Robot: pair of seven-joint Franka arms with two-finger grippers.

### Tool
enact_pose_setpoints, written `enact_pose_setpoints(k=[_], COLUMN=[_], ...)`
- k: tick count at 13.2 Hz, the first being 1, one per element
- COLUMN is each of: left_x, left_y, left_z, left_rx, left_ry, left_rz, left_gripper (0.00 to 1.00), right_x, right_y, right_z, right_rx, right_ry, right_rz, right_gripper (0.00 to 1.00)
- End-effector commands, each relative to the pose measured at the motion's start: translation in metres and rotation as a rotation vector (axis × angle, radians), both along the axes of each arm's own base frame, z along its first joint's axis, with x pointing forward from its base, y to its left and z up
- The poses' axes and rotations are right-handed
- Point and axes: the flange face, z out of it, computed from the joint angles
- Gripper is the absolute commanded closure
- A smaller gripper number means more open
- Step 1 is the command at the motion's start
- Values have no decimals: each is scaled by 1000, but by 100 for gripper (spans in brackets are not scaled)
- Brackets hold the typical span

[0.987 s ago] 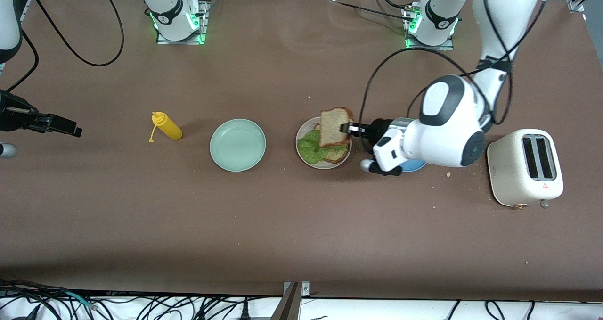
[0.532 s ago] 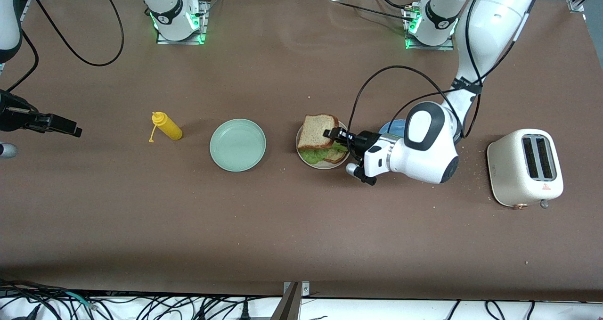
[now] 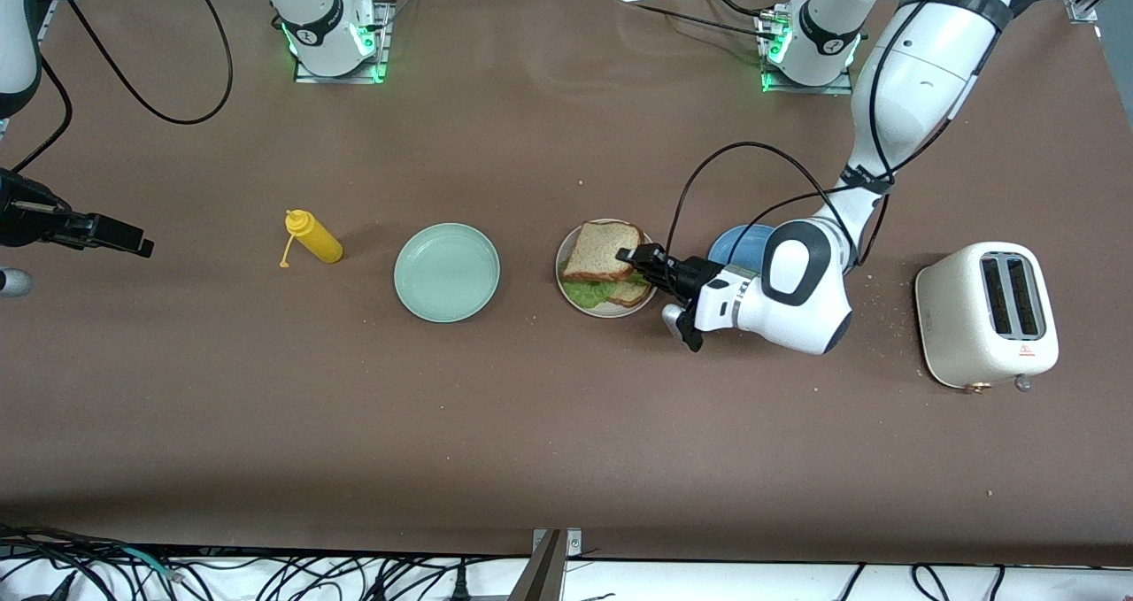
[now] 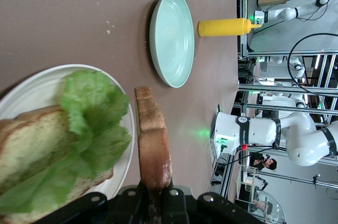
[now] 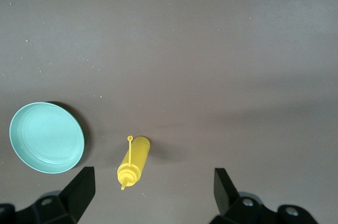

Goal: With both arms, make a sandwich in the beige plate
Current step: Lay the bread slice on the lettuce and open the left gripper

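The beige plate sits mid-table and holds a bread slice with a green lettuce leaf on it. My left gripper is shut on the edge of a second toasted slice and holds it low over the plate, above the lettuce. In the left wrist view this slice shows edge-on in the left gripper. There it stands beside the lettuce, the lower slice and the plate's rim. My right gripper waits open at the right arm's end of the table.
A mint green plate and a yellow squeeze bottle lie toward the right arm's end. A blue plate is partly hidden under my left arm. A cream toaster stands toward the left arm's end. The right gripper looks down on the bottle.
My left arm has come down and swung the held slice from tilted high above the plate to low over the lettuce. The right arm has not moved.
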Motion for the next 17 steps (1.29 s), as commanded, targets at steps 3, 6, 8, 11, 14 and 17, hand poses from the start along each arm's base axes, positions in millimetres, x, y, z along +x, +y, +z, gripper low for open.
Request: enact_pose_setpoints(k=[3, 6, 8, 11, 14, 17], left_x=[-1, 3, 11, 25, 33, 43], left_y=[13, 25, 35, 48, 67, 88], left_z=[-35, -45, -44, -29, -12, 66], left_rx=[-21, -23, -8, 102, 219, 503], left_ry=[16, -38, -106, -205, -225, -292], left_rz=[30, 31, 41, 8, -10, -40], left_gripper=[0, 0, 0, 0, 0, 0], right_x=[-9, -9, -9, -9, -9, -9], right_y=[-3, -2, -3, -3, -3, -3], right_z=[6, 6, 6, 6, 6, 6], right_rx=[-9, -9, -9, -9, -9, -9], right_ry=[-2, -2, -2, -2, -2, -2], right_rz=[19, 19, 19, 19, 19, 17], right_gripper=[1, 1, 1, 1, 1, 1])
